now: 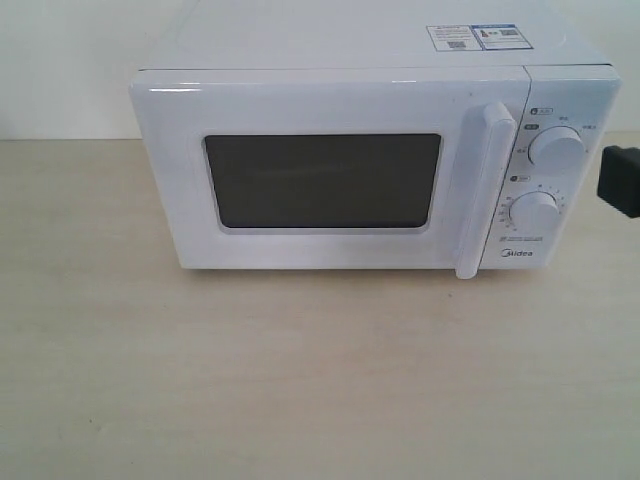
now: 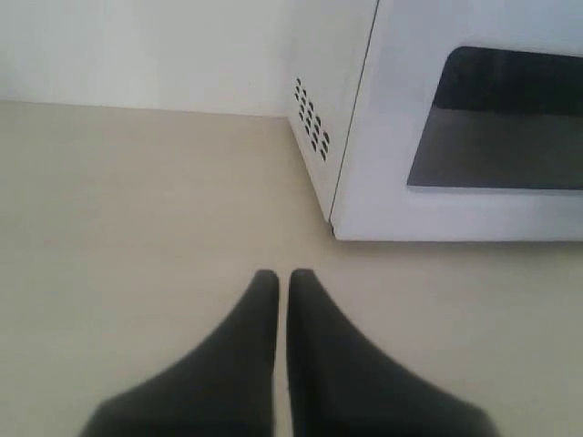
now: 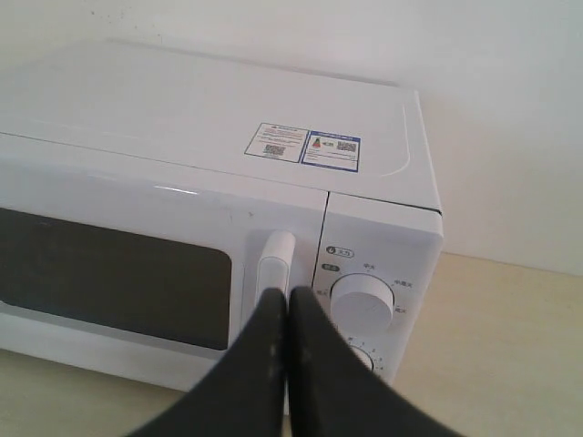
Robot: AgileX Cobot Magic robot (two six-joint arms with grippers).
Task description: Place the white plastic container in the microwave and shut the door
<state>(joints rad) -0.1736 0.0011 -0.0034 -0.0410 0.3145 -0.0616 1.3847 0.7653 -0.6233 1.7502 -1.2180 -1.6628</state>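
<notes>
The white microwave (image 1: 370,40) stands at the back of the table with its door (image 1: 320,100) closed flat against the body. The dark window (image 1: 322,181) shows nothing inside. The white plastic container is out of view in every frame. My right gripper (image 3: 289,293) is shut and empty, hovering in front of the long bar handle (image 3: 276,259); it shows as a black piece (image 1: 620,180) at the right edge of the exterior view. My left gripper (image 2: 283,276) is shut and empty, well above the table, out in front of the microwave's front left corner (image 2: 335,228).
Two round dials (image 1: 556,147) (image 1: 533,212) sit on the control panel right of the handle. Stickers (image 1: 478,37) lie on the microwave's top. Vent holes (image 2: 311,126) mark its left side. The pale wooden table (image 1: 300,380) stretches in front, with a white wall behind.
</notes>
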